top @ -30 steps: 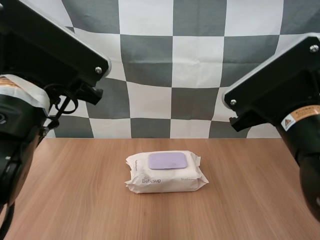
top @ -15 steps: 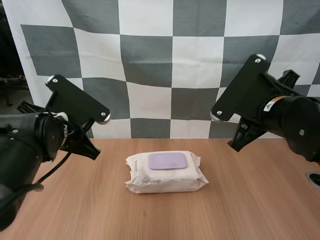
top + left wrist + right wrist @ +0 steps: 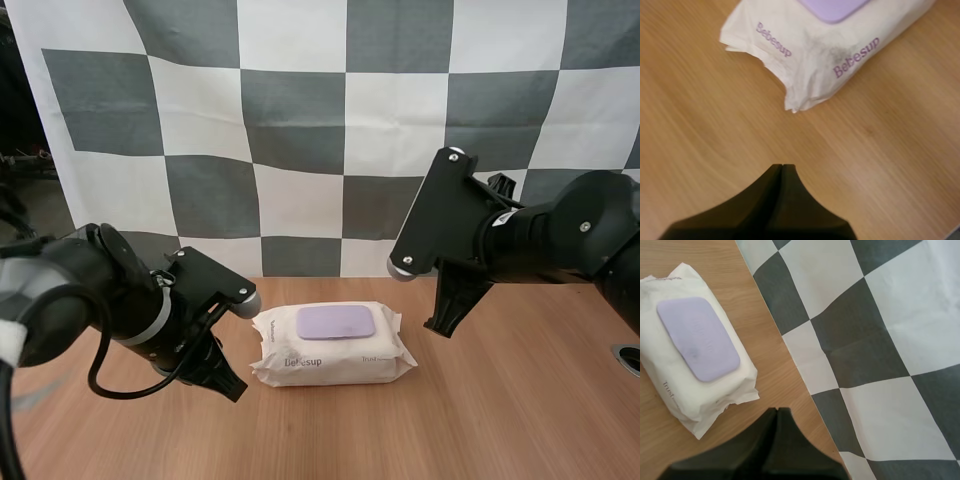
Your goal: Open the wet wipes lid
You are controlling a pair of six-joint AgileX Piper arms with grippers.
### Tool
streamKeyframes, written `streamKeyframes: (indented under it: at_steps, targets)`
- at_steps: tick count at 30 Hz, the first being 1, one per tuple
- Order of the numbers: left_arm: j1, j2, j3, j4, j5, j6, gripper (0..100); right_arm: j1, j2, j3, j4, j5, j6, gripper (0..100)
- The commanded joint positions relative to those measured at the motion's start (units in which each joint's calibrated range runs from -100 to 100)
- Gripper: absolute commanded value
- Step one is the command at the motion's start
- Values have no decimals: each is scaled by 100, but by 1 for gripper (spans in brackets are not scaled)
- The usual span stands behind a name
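Left hand point(image 3: 782, 168) and right hand point(image 3: 778, 410), each pressed together, are lower than before, flanking the unmoved white plastic wet-wipes pack point(image 3: 335, 360) with rectangular lilac lid point(image 3: 336, 322) shut.

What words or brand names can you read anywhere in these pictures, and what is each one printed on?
"Bebesup": purple letters on the front face of the wet wipes pack.
"Bebesup": again in purple, smaller, near the pack's crimped end.
Small grey print farther along the pack's front face: too small to read.
Lilac lid: no lettering that I can make out.
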Motion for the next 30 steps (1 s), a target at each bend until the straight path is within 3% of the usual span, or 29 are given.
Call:
streamKeyframes:
  at_steps: [1, 3, 5, 7, 10, 13, 19, 21, 25, 30]
  targets:
    - [258, 298, -6, -3293, 612, 2692, 0, 0, 0, 2, 22, 159, -87, 0]
    - [415, 465, -6, -3418, 878, 2935, 0, 0, 66, 2, 93, 442, -98, 0]
    - [664, 752, -6, -3604, 1520, 3401, 0, 0, 141, 2, 106, 636, -98, 0]
    - [735, 910, -6, -3673, 1705, 3674, 0, 0, 199, 2, 165, 633, -98, 6]
    - [735, 1146, -6, -3672, 1282, 3804, 0, 0, 210, 2, 439, 683, -98, 24]
    - [735, 1391, -6, -3709, 893, 3897, 6, 0, 210, 2, 690, 743, -98, 31]
    - [735, 2125, -6, -3736, 810, 4105, 53, 0, 210, 2, 737, 937, -98, 36]
    - [735, 2393, -6, -3736, 783, 4105, 60, 0, 210, 2, 856, 937, -98, 39]
    - [735, 2963, -6, -3736, 783, 4249, 61, 0, 210, 2, 1158, 951, -98, 45]
    - [735, 3387, -6, -3724, 902, 4324, 61, 0, 210, 2, 1224, 951, -98, 46]
